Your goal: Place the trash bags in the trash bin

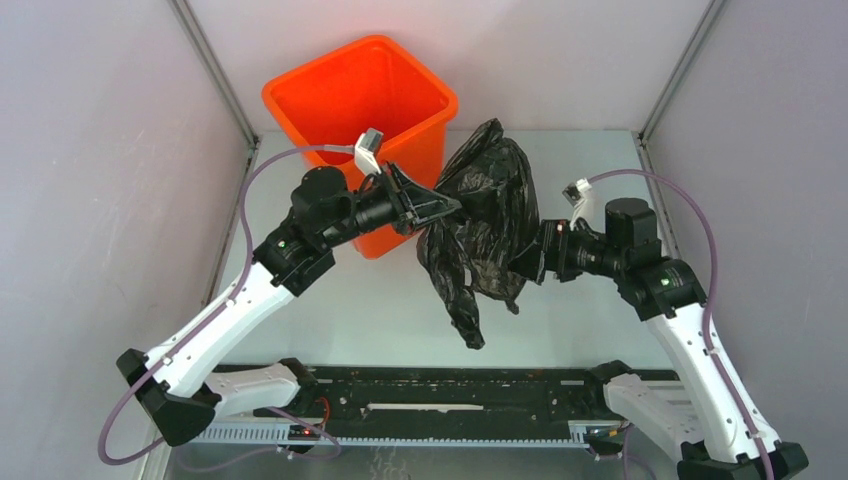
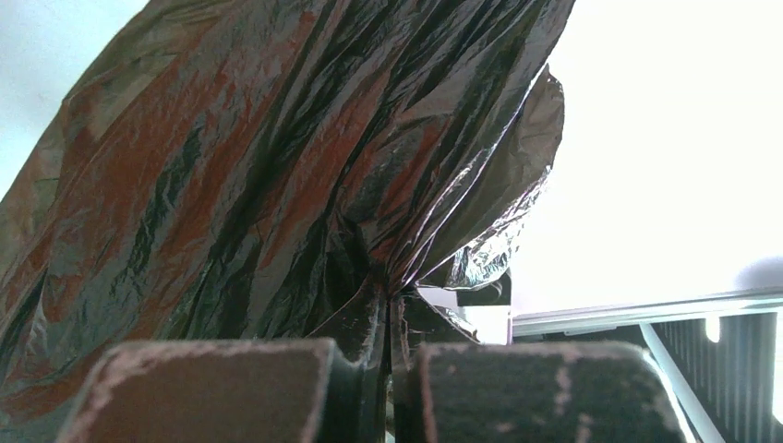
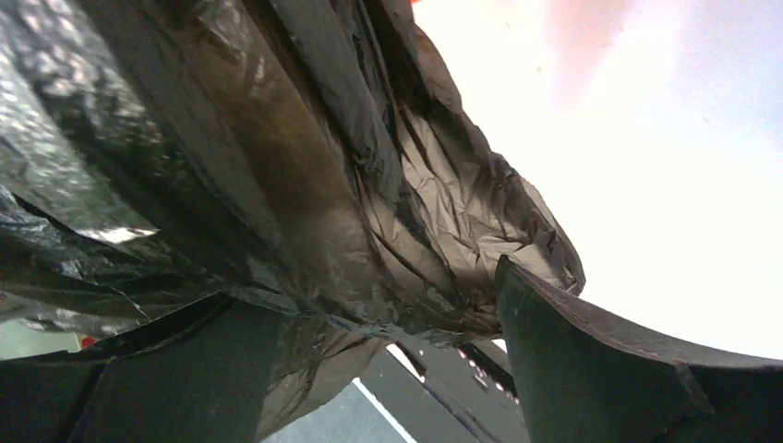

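1. Pale walls (image 1: pixel 90 200) are enclosing a light grey counter (image 1: pixel 400 310), and a black mounting rail (image 1: pixel 440 395) is running along the lower edge of the frame.
2. The trash bin (image 1: pixel 345 95) is standing at the upper centre-left, its square mouth facing up.
3. The trash bag (image 1: pixel 490 200) is hanging in the middle of the frame, just right of the bin and wholly outside it, with its tail drooping toward the counter.
4. The left end effector (image 1: pixel 440 208) is pinching a gathered fold of the bag beside the bin's near-right wall. The right end effector (image 1: pixel 527 260) is sitting against the bag's right side, largely buried in film.
5. Judging from here, the loose tail is risking a snag on the rim or a drape down the outside once the bag is carried across. The slick film may also be slipping free, since only one firm pinch is carrying it.
6. The left wrist view is showing its fingers (image 2: pixel 212 388) nearly meeting on a twist of film, which the overhead view is only hinting at. The right wrist view is showing its fingers (image 3: pixel 628 369) standing wide apart with film draped across the gap, so that end effector is looking open rather than clamped. The overhead view is hiding this, and only that view is showing the bin itself.
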`<action>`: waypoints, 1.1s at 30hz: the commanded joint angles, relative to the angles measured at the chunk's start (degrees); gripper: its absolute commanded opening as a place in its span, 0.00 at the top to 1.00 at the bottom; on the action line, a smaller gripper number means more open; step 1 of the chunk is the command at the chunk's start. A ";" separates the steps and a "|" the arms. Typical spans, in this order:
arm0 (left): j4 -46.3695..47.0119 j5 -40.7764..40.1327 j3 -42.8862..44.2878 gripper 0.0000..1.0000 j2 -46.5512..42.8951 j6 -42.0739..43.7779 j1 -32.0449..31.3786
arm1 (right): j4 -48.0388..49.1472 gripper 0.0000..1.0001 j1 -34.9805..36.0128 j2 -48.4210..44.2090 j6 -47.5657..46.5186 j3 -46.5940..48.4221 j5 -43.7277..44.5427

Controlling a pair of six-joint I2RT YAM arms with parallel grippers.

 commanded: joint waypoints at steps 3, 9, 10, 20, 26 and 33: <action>3.33 2.30 -0.70 1.00 -1.20 -0.68 0.61 | 16.65 0.23 2.65 0.86 7.44 -1.96 -0.33; -6.28 1.72 2.24 0.96 -0.49 7.81 4.14 | 10.17 1.00 1.56 1.28 9.55 0.61 -0.09; -8.59 1.56 2.69 0.91 -0.29 9.69 4.87 | 7.33 1.00 1.06 1.15 9.04 1.70 -0.74; -26.36 -4.54 11.98 0.06 4.23 28.33 6.49 | -3.64 1.00 -15.01 -0.40 20.94 6.08 -18.29; -24.61 -3.29 14.08 0.00 2.20 35.92 2.91 | 13.59 1.00 -16.43 3.79 41.63 6.16 -28.24; -23.83 -10.39 16.59 0.00 1.22 53.34 -11.83 | 20.99 1.00 -16.42 6.78 49.28 9.26 -30.89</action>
